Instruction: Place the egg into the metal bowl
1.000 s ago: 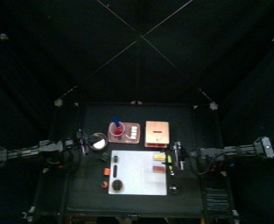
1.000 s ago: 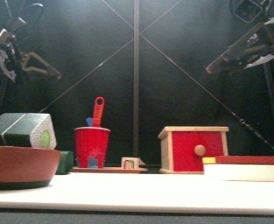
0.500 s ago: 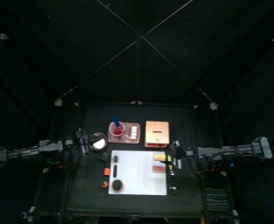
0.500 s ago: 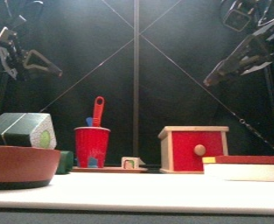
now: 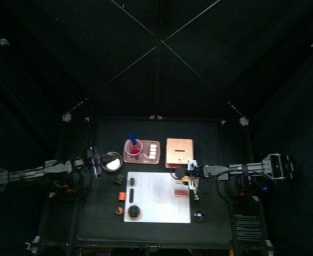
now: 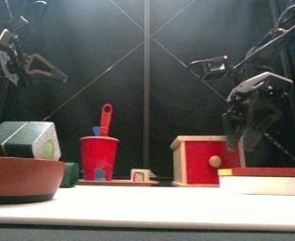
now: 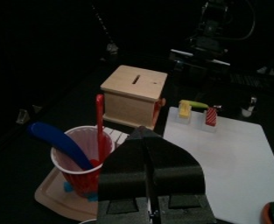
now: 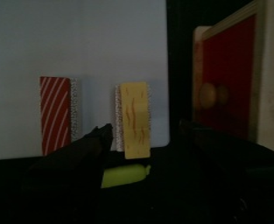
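Observation:
The metal bowl [image 5: 112, 160] is a small grey round thing left of the pink-red cup [image 5: 135, 150], at the table's back left. I cannot make out the egg in any view. My right gripper [image 5: 188, 178] hangs open over the right edge of the white board [image 5: 159, 200]. In the right wrist view its jaws [image 8: 145, 131] stand apart before a yellow block [image 8: 134, 118] and a red-striped block [image 8: 55, 105]. My left gripper [image 7: 151, 171] rests at the table's left side, shut and holding nothing.
A wooden box with a red front [image 6: 209, 158] stands behind the board. A red cup [image 6: 99, 156] holds a blue object and a red spoon. A brown-red bowl [image 6: 18, 177] with a green toy sushi roll sits near the front left. Flat blocks [image 6: 263, 179] lie front right.
My right arm has come down and reached inward from the right, over the board's right edge. The left arm has not moved.

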